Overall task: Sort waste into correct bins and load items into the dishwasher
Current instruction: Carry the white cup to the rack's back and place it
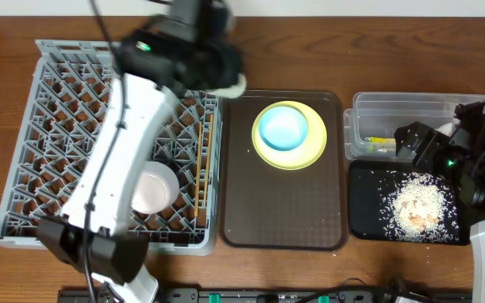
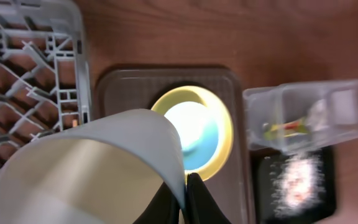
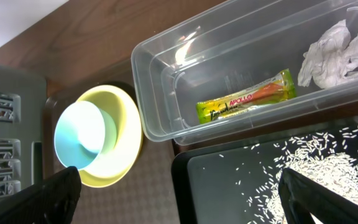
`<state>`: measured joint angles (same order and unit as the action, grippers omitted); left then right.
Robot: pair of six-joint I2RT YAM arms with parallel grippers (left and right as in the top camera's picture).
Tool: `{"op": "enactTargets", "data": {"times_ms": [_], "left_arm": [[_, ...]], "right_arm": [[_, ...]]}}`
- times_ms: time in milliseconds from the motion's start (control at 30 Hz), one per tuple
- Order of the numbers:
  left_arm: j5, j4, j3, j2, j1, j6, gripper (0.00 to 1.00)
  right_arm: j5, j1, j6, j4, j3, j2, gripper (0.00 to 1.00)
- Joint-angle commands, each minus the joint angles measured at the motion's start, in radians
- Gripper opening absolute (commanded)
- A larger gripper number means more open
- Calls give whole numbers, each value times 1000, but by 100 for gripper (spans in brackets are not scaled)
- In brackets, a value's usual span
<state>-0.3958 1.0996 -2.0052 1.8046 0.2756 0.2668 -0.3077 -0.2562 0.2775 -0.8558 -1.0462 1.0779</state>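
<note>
As the overhead camera looks down on a wooden tabletop (image 1: 7, 84), a grey dish rack (image 1: 57, 126) fills the left side. A white bowl (image 1: 154, 189) sits inside it, partly hidden by the left arm, and wooden chopsticks (image 1: 202, 168) lie along its right edge. The left tool (image 1: 226, 76) hangs above the rack's far right corner with a sliver of white showing beneath it. A brown tray (image 1: 285, 210) in the middle carries a yellow plate (image 1: 314, 151) with a blue bowl (image 1: 283, 128) on it. To the right are a clear tub (image 1: 402, 105) and, nearer, a black tray (image 1: 369, 210) strewn with rice (image 1: 418, 206). The right tool (image 1: 423, 147) hovers over the line where they meet.

From the left wrist, the left tool (image 2: 182, 202) is clenched on the rim of a white cup (image 2: 92, 162), held in the air above the rack (image 2: 42, 68) and the brown tray (image 2: 135, 81).

From the right wrist, the right tool (image 3: 185, 205) is spread wide and grasps nothing. Below it the tub (image 3: 160, 81) holds a green-yellow sachet (image 3: 247, 102) and a crumpled napkin (image 3: 334, 53). Rice (image 3: 328, 168) lies scattered in the black tray (image 3: 229, 180).
</note>
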Motion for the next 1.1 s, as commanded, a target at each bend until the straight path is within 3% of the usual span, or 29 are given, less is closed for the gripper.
{"op": "enactTargets", "data": {"times_ms": [0, 67, 167, 533, 767, 1067], "left_arm": [[-360, -8, -1, 37, -143, -59, 8], [-508, -12, 0, 76, -236, -71, 8], [-592, -13, 0, 140, -302, -73, 8], [-973, -19, 0, 443, -413, -117, 7], [-941, 32, 7, 530, -462, -141, 7], [-505, 143, 8, 529, -510, -143, 8]], "right_arm": [[-7, -5, -5, -1, -10, -5, 99], [-7, -5, -5, -2, -10, -5, 99], [-7, -5, -5, -1, -10, -5, 99], [-7, -5, -5, -1, -10, -5, 99], [-7, -5, -5, -1, -10, -5, 99], [-7, -5, -5, -1, -10, -5, 99]]}}
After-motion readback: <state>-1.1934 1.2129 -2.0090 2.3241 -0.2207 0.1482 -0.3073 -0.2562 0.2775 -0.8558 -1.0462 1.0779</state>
